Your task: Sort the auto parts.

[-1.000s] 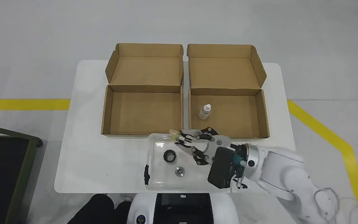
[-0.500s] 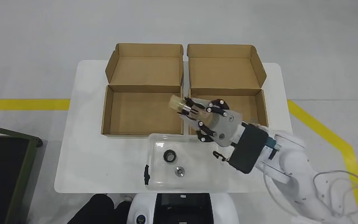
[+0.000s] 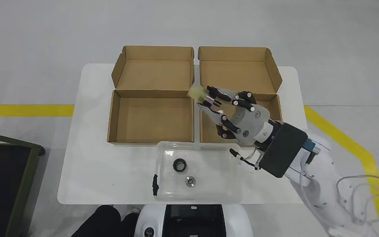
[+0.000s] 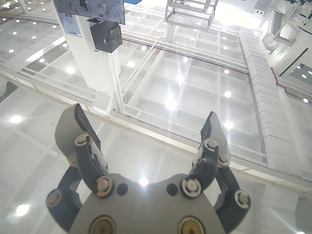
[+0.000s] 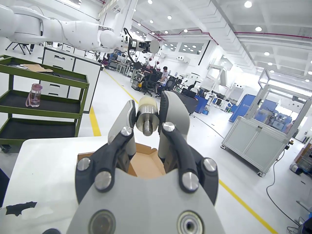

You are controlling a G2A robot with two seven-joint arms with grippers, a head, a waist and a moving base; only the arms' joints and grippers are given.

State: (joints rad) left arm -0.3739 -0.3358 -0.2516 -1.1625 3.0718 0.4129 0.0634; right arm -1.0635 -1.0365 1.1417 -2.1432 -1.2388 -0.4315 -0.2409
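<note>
My right gripper (image 3: 205, 98) is shut on a metal auto part (image 3: 198, 92), a steel cylinder with a cream cap and a threaded stud. It hangs above the seam between the two open cardboard boxes, over the left edge of the right box (image 3: 267, 105). In the right wrist view the part (image 5: 145, 114) sits lengthwise between the fingers of the right gripper (image 5: 148, 109). A clear tray (image 3: 228, 191) at the table's front holds a dark ring part (image 3: 179, 166) and a small round part (image 3: 190, 181). My left gripper (image 4: 143, 120) is open, holds nothing and points at the ceiling.
The left box (image 3: 151, 118) has nothing in it. Both boxes have their lids folded back toward the far edge. Bare white table (image 3: 89, 154) lies left of the tray. A green cart (image 5: 43, 108) stands beside the table.
The right gripper has lifted the part out of the clear tray and carried it up and away from the robot, to above the boxes' shared edge.
</note>
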